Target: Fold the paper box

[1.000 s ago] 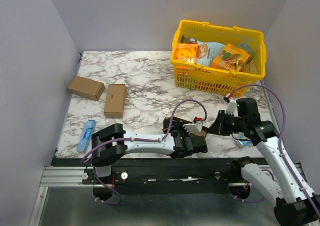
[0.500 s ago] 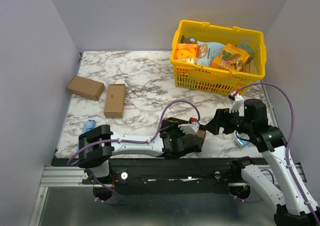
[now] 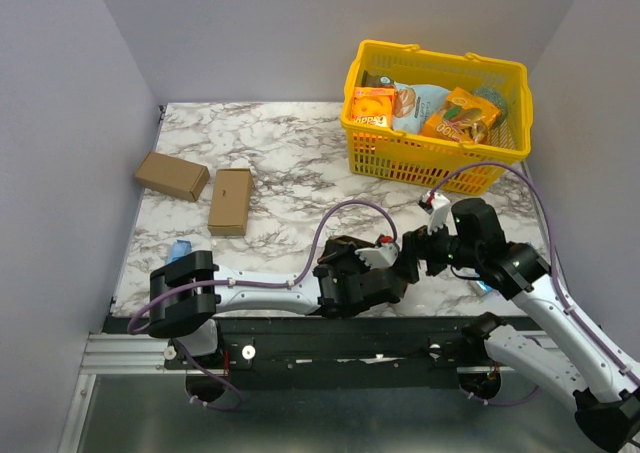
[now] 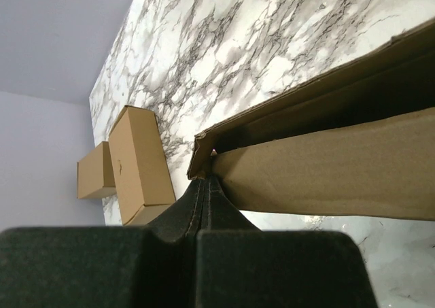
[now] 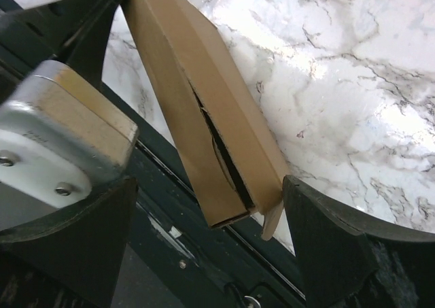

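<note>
Your right arm has swung in toward 9 o'clock over the last second, and its pincer [image 5: 207,185] has gone from nearly shut to spread wide. It straddles the open end of the paper box [image 5: 197,97], one finger on either side. The right-hand finger is just beside a small tab, and I can't tell whether they touch. Your left pincer [image 4: 206,177] is clamped tight on a corner of the box where two flap edges meet.

The paper box is partly flattened, its end gaping a little. It is held up at about 6 o'clock above the worktop [image 3: 290,163], right at the near edge between the two wrists. From above they hide most of it. Your left arm's elbow has slid further toward 9 o'clock along the near edge.

At 1 o'clock stands the yellow basket [image 3: 435,163], full of packets. At 10 o'clock a small brown box [image 3: 172,176] and a second small box [image 3: 230,201] lie close together but apart. A blue item [image 3: 178,248] lies at 8 o'clock, half hidden by your left arm.
</note>
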Tool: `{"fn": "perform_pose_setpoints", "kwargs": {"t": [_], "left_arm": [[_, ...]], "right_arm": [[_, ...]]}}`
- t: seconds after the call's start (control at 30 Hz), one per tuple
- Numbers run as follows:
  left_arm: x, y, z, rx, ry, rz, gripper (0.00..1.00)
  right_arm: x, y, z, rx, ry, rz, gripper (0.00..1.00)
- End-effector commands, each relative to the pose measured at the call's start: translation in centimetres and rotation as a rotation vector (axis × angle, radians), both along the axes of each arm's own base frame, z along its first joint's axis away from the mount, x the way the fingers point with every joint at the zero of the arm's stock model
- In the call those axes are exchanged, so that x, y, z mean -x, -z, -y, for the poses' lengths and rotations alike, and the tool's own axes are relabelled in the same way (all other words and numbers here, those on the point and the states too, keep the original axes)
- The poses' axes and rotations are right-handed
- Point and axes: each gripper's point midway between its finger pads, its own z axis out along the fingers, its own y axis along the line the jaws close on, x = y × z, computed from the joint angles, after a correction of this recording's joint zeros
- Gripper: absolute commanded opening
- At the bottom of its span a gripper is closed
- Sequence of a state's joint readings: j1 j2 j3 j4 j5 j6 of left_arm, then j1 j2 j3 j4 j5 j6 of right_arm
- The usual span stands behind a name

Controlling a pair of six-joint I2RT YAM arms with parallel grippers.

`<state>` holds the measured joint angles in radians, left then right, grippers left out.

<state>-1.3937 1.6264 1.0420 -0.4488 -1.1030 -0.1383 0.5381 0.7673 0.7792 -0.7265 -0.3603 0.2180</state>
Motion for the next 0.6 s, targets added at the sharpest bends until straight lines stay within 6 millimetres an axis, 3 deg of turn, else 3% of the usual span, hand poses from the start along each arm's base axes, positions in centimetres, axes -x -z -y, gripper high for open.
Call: {"fn": "perform_pose_setpoints", "kwargs": {"t": [0.0,0.3,0.57], "left_arm": [[5.4,9.1,1.7,-0.006,0.167,-0.399,0.00],[5.7,9.0,2.0,0.002,0.178,-0.429,0.00],[5.8,8.7,1.8,0.004,0.175,-0.433,0.00]], "right_arm": [[-1.2,0.0,-0.4,0.019,0.037,0.062,0.95],[-0.1,1.5,-1.6,0.115,0.012,0.098,0.94],[0.0,2.8,-1.3,0.213,0.070,0.103,0.92]]}}
